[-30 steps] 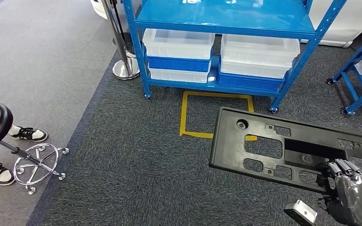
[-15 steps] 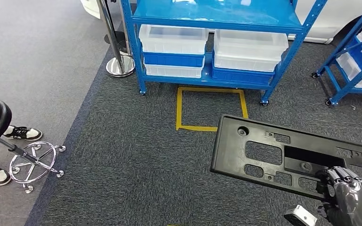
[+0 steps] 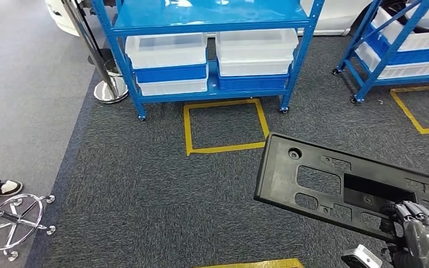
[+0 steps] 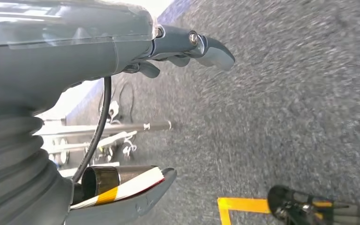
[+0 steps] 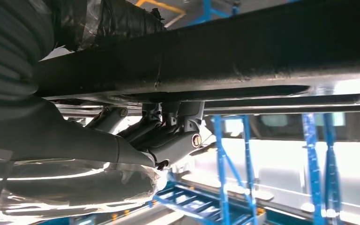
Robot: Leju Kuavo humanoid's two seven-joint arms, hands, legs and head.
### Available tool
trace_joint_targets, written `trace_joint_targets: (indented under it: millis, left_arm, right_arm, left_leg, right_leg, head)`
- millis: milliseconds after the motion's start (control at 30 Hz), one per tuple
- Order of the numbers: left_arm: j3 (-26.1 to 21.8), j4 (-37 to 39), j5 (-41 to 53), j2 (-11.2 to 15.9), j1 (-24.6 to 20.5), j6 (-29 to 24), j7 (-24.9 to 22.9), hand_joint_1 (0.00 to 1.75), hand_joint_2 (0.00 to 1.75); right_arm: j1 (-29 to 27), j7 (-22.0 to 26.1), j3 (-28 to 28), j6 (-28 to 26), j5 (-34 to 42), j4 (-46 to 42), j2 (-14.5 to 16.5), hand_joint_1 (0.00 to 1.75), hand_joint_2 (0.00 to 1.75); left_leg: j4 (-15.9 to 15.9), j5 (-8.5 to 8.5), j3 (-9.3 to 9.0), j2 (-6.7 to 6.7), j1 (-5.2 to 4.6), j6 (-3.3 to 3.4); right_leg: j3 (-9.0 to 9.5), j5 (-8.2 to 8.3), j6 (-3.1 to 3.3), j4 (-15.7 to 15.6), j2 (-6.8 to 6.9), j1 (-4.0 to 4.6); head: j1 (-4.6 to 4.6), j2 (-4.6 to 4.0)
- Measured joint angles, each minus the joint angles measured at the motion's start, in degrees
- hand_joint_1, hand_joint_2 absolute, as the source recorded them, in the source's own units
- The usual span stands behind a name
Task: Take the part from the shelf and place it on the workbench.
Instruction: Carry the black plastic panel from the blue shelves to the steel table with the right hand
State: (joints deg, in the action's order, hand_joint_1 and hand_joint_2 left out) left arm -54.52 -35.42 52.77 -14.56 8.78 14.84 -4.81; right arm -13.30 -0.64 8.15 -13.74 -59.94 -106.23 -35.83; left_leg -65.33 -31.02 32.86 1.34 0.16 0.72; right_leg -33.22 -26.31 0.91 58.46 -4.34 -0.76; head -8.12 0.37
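Your right robot hand (image 3: 422, 237) grips the black part (image 3: 341, 187) at lower right; your left robot hand (image 4: 122, 51) hangs open, empty.

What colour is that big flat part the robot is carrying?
Black part, clearest in the head view.

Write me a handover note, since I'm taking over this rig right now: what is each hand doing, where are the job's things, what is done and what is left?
Right hand: grips the long black plastic part by its near edge, carrying it flat above the dark carpet.
Left hand: holds nothing, fingers apart, hanging over the carpet.
Blue shelf: ahead across the carpet, with clear and blue bins on its bottom level; a yellow taped square marks the floor before it.
Done: the part is off the shelf and in hand.
Left: reach the workbench, not seen in these views, and set the part down on it.
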Motion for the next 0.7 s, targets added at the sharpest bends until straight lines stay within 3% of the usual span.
trace_joint_targets:
  millis: [67,100,167,200,267,333,400,433,467,533,600,667,700]
  left_arm:
    - [-0.8,-2.5,1.0,-1.0,0.5,1.9,-0.7,0.0,1.75]
    - [-1.4,-3.9,1.8,-1.5,0.6,3.1,-1.1,0.0,1.75]
    - [-2.8,-6.5,3.4,-2.4,0.9,5.3,-1.9,0.0,1.75]
    - [-3.6,-7.9,4.3,-2.9,1.0,6.5,-2.2,0.0,1.75]
    - [-5.4,-10.5,6.0,-3.6,1.1,8.3,-2.8,0.0,1.75]
    - [-7.3,-12.3,7.5,-4.0,1.3,9.3,-3.2,0.0,1.75]
    - [-9.0,-13.3,9.2,-4.3,1.1,9.7,-3.7,0.0,1.75]
    - [-9.7,-13.6,10.1,-4.4,1.0,9.7,-3.8,0.0,1.75]
    - [-10.3,-13.8,11.1,-4.5,0.8,9.7,-3.7,0.0,1.75]
    - [-11.5,-13.8,13.1,-4.7,0.3,9.5,-3.0,0.0,1.75]
    - [-12.6,-13.8,15.1,-4.7,-0.2,9.1,-1.9,0.0,1.75]
    - [-13.5,-13.8,16.8,-4.7,-0.5,8.6,-1.0,0.0,1.75]
    - [-13.8,-13.8,17.7,-4.6,-0.7,8.3,-0.4,0.0,1.75]
  right_arm:
    - [0.1,-0.1,-0.1,0.3,-0.5,-0.4,0.1,1.75,1.75]
    - [0.2,-0.1,0.0,0.6,-1.0,-0.6,0.2,1.75,1.75]
    - [0.7,-0.3,0.2,1.4,-2.4,-0.8,0.8,1.75,1.75]
    - [1.1,-0.5,0.6,1.9,-3.2,-0.8,1.3,1.75,1.75]
    - [3.1,-0.9,2.0,2.9,-4.5,-0.6,2.5,1.75,1.75]
    - [5.4,-1.1,3.8,3.4,-5.0,-0.2,3.8,1.75,1.75]
    - [7.0,-1.1,5.5,3.6,-5.2,0.5,5.0,1.75,1.75]
    - [7.7,-1.1,6.2,3.7,-5.2,1.0,5.4,1.75,1.75]
    - [8.4,-1.2,6.8,3.8,-5.3,1.4,5.8,1.75,1.75]
    - [9.4,-1.3,7.6,3.8,-5.3,1.8,6.2,1.75,1.75]
    - [9.7,-1.4,8.0,3.6,-5.0,2.0,6.2,1.75,1.75]
    - [9.6,-1.4,8.2,3.4,-4.7,2.0,6.2,1.75,1.75]
    - [9.5,-1.2,8.2,3.3,-4.5,2.0,6.2,1.75,1.75]
  left_leg:
    - [5.9,1.79,-2.63,2.35,0.11,0.35]
    - [6.9,1.76,-2.93,2.92,0.12,0.46]
    - [7.4,2.08,-3.0,1.82,0.18,0.77]
    - [7.7,2.41,-3.14,1.06,0.27,1.11]
    - [8.5,3.11,-3.3,-0.7,0.5,1.81]
    - [8.7,3.3,-3.09,-2.35,0.33,2.05]
    - [8.6,3.28,-2.91,-3.9,0.25,2.0]
    - [8.5,3.23,-2.87,-4.61,0.26,1.93]
    - [8.4,3.12,-2.88,-5.29,0.3,1.77]
    - [7.8,2.74,-2.9,-6.35,0.2,1.18]
    - [7.5,2.4,-2.95,-7.12,-0.03,0.41]
    - [7.4,2.26,-3.15,-8.07,-0.09,-0.24]
    - [7.2,1.91,-3.17,-7.76,0.04,-0.62]
  right_leg:
    - [-0.52,0.1,-0.48,0.5,-1.2,0.01]
    - [-0.82,0.26,-0.86,0.6,-1.8,-0.03]
    - [-1.26,0.66,-1.64,0.5,-2.94,-0.18]
    - [-1.54,0.56,-1.92,0.8,-2.48,-0.15]
    - [-3.27,-1.53,-2.31,3.9,0.46,-0.06]
    - [-6.46,-5.23,-2.72,10.8,3.38,-0.26]
    - [-8.35,-6.67,-3.11,15.6,4.11,-0.66]
    - [-7.82,-5.87,-3.25,15.1,4.32,-0.83]
    - [-6.06,-4.2,-3.32,12.2,4.8,-0.96]
    - [-1.66,-1.54,-3.16,4.4,7.27,-0.85]
    - [0.13,-0.98,-2.61,0.8,8.75,-0.41]
    - [-0.19,-0.88,-1.99,0.8,7.67,-0.16]
    - [-0.29,-0.74,-1.64,0.8,7.03,-0.23]
  head:
    - [-0.01,0.01]
    - [-0.03,0.01]
    - [-0.04,0.01]
    - [-0.01,0.01]
    - [0.12,0.0]
    - [0.22,0.0]
    - [0.22,0.0]
    - [0.22,0.0]
    - [0.22,0.0]
    - [0.22,0.0]
    - [0.22,0.0]
    - [0.21,0.0]
    - [0.2,0.0]
